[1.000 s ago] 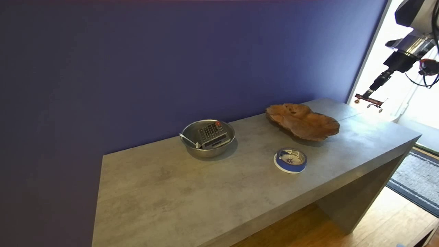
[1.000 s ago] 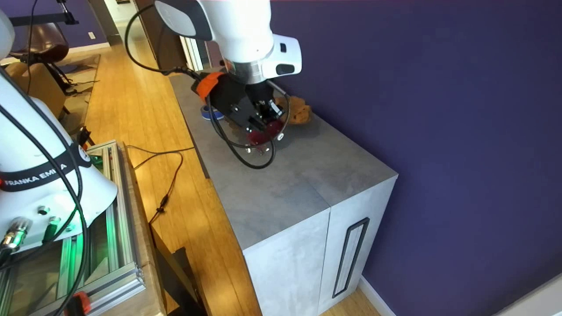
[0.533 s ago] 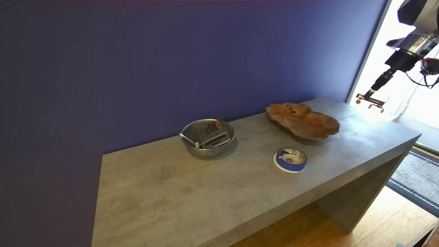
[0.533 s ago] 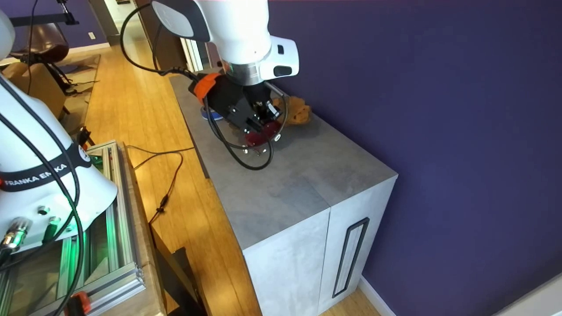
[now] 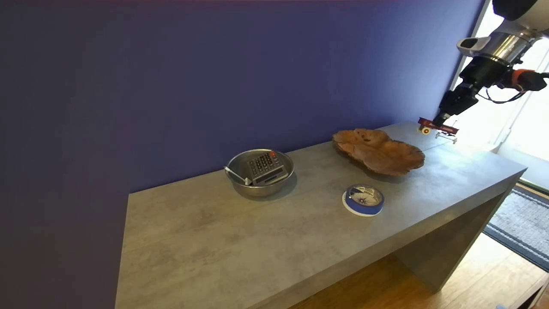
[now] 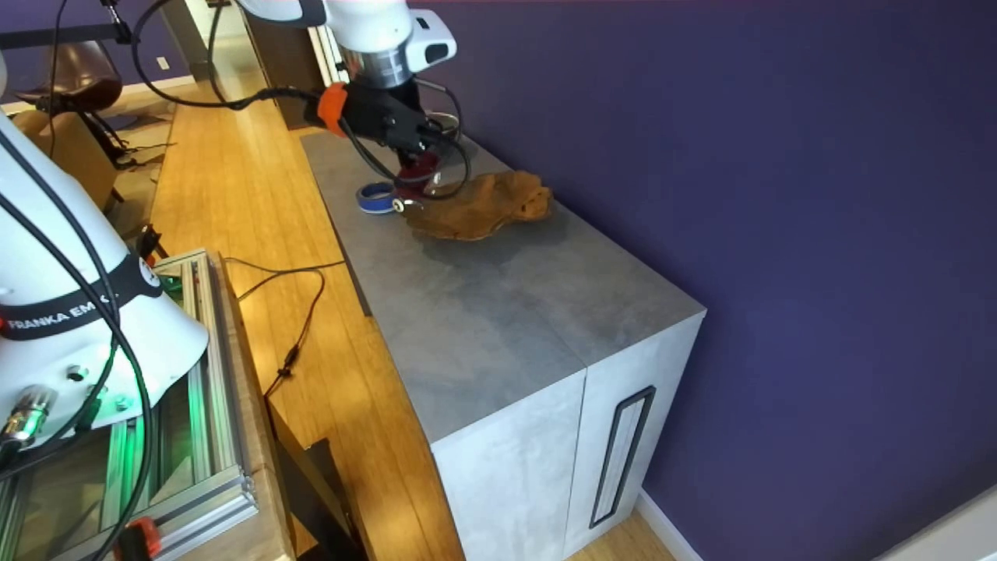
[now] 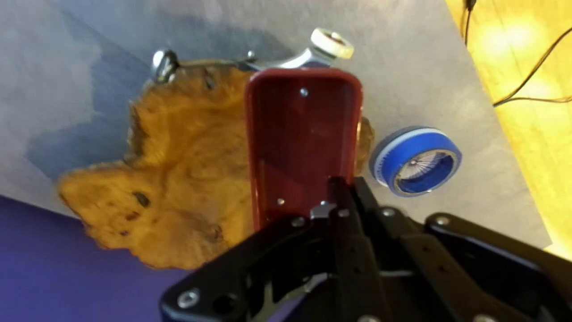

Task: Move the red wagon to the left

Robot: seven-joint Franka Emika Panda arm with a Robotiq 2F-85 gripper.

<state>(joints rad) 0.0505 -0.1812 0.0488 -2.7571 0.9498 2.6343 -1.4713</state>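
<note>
The red wagon (image 5: 448, 129) is a small red tray-shaped toy with pale wheels. It hangs in the air above the table, at the right side of an exterior view. It also shows in an exterior view (image 6: 417, 174), partly behind the gripper and cables. In the wrist view the wagon's open red bed (image 7: 299, 134) fills the middle, with a pale wheel and metal axle at its top end. My gripper (image 7: 349, 181) is shut on the wagon's side wall, one finger inside the bed and one outside. The wagon's near end is hidden under the fingers.
A brown wooden dish (image 5: 379, 152) lies on the grey table (image 5: 206, 257), below the wagon in the wrist view. A blue-and-white round dish (image 5: 364, 210) is near the front edge. A metal bowl (image 5: 257, 192) holds a calculator (image 5: 266, 167). A purple wall (image 5: 214, 86) runs behind.
My gripper and the held wagon have moved along the table toward the bowl's end, leftward in both exterior views. The wooden dish and blue-and-white dish have not moved.
</note>
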